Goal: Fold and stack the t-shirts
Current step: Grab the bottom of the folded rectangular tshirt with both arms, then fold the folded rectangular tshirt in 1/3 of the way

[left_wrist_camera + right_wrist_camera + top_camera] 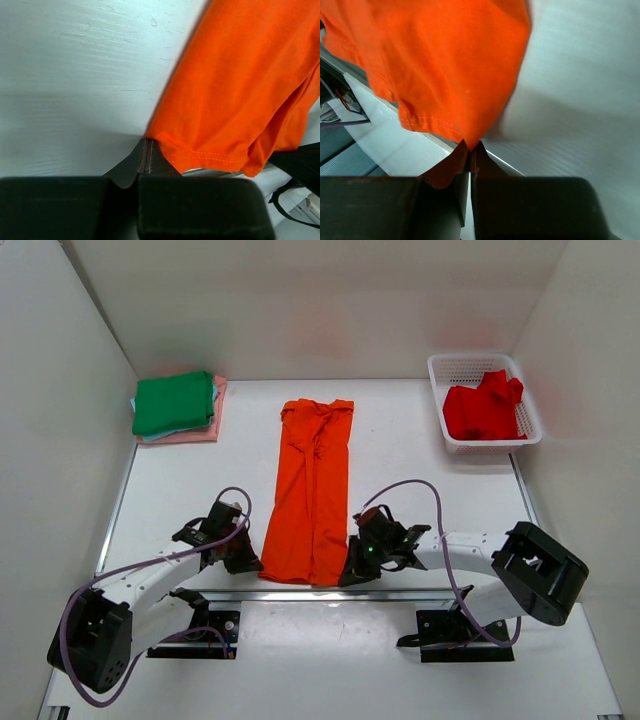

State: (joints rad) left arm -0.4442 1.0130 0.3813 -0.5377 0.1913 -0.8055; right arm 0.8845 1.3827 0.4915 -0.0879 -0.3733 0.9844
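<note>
The bright orange t-shirt (312, 490) lies in the middle of the table as a long narrow strip, its hem towards me. My left gripper (250, 562) is shut on its near left hem corner; in the left wrist view the fingertips (146, 143) meet at the edge of the orange cloth (240, 90). My right gripper (350, 575) is shut on the near right corner; in the right wrist view the cloth (445, 60) runs down into the closed tips (470, 147). A green shirt (173, 402) tops a folded stack at the back left. A red shirt (483, 410) lies in the basket.
The white mesh basket (470, 365) stands at the back right by the wall. The folded stack shows pale blue and pink (215, 425) layers under the green. A metal rail (300, 592) runs along the table's near edge just behind both grippers. White walls close in three sides.
</note>
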